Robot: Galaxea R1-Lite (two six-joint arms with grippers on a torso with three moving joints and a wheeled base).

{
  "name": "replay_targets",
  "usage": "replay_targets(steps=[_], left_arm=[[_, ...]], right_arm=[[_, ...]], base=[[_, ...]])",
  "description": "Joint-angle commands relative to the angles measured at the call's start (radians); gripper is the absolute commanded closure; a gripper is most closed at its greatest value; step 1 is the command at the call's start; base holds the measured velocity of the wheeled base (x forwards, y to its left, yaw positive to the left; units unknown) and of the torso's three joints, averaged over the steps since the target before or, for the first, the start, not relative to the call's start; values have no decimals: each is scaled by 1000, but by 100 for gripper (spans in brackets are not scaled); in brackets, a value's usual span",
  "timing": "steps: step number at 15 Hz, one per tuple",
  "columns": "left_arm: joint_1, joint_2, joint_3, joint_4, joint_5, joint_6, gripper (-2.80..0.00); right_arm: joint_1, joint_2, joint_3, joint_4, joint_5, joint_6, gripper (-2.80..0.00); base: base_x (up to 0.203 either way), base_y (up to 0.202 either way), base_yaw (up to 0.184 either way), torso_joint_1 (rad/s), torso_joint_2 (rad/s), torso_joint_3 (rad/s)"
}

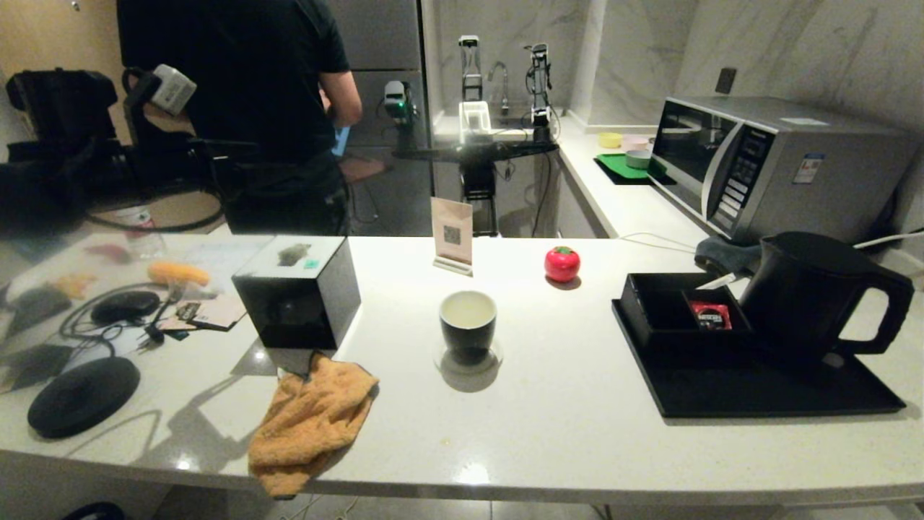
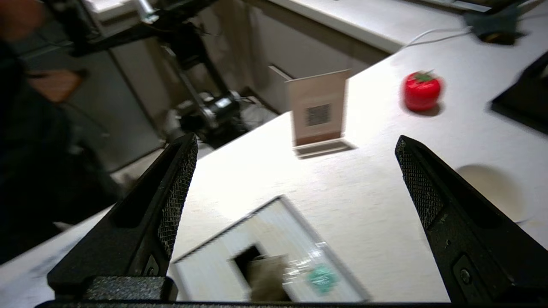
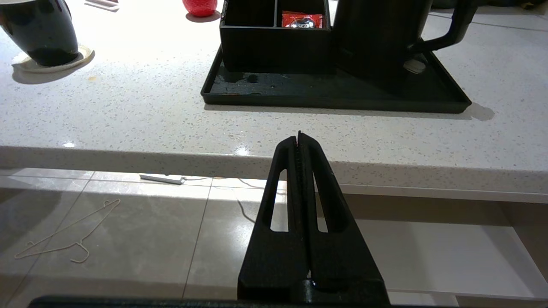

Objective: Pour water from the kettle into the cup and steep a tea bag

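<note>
The black cup [image 1: 468, 321], white inside, stands on a small coaster at the counter's middle; its inside looks pale, and I cannot make out water or a tea bag in it. The matte black kettle [image 1: 808, 289] stands on the black tray [image 1: 758, 393] at the right, handle to the right. My left gripper [image 2: 295, 139] hangs open and empty above the tissue box [image 2: 274, 252]. It is in the head view. My right gripper [image 3: 298, 134] is shut on nothing, low in front of the counter edge. From there the cup [image 3: 40, 34] and kettle [image 3: 381, 34] sit beyond it.
A black tissue box [image 1: 299, 289] carries a small green-labelled packet [image 1: 310, 263]. An orange cloth [image 1: 310, 419] hangs over the front edge. Also here: a sign card [image 1: 452, 235], a red tomato timer [image 1: 562, 263], the round kettle base [image 1: 83, 396], a microwave [image 1: 772, 166], a sachet box [image 1: 682, 310] and a person [image 1: 245, 108].
</note>
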Motion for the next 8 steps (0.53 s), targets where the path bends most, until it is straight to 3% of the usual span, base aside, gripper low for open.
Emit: replay_targets(steps=[1, 2, 5, 8], left_arm=[[-21, -58, -1, 23, -1, -35, -160], [-27, -61, -5, 25, 9, -45, 0], [-49, -49, -11, 33, 28, -58, 0], [-72, -41, -31, 145, 28, -58, 0]], right_arm=[[0, 1, 0, 0, 1, 0, 0], [0, 1, 0, 0, 1, 0, 0], [0, 1, 0, 0, 1, 0, 0], [0, 1, 0, 0, 1, 0, 0]], base=[[0, 0, 0, 0, 0, 0], [0, 0, 0, 0, 0, 0], [0, 0, 0, 0, 0, 0], [0, 0, 0, 0, 0, 0]])
